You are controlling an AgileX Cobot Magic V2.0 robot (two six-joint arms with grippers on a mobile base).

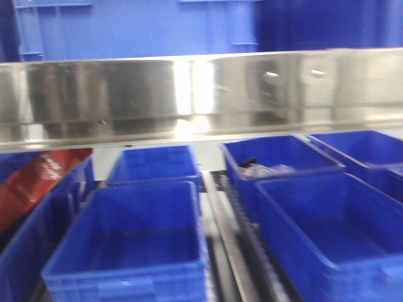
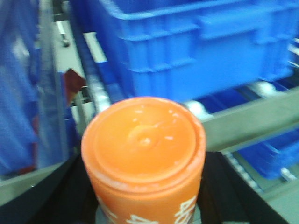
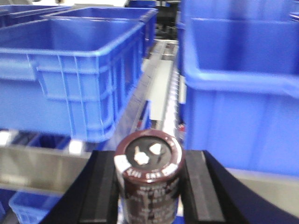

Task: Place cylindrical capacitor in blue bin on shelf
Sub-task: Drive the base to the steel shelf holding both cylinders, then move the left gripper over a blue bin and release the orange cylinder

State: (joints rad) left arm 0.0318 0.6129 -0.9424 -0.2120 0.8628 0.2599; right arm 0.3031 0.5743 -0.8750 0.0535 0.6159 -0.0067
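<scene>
A dark brown cylindrical capacitor [image 3: 148,161] with two pale terminals on its top stands upright between black pads [image 3: 103,186], with my right gripper [image 3: 149,184] shut on it. It is in front of the shelf's steel rail [image 3: 32,168], level with the gap between two blue bins [image 3: 70,79]. My left gripper [image 2: 145,207] is shut on an orange cylinder [image 2: 142,144] with white lettering, held below a blue bin [image 2: 196,46] and beside a grey rail [image 2: 252,119]. The front view shows the shelf's shiny front rail [image 1: 201,88] above several blue bins [image 1: 126,251]; neither gripper appears there.
A back-right bin [image 1: 277,157] holds small loose parts. A red package [image 1: 38,176] lies in the far-left bin. Roller tracks [image 1: 239,251] run between the bin rows. More blue bins [image 1: 126,28] sit on the tier above the rail.
</scene>
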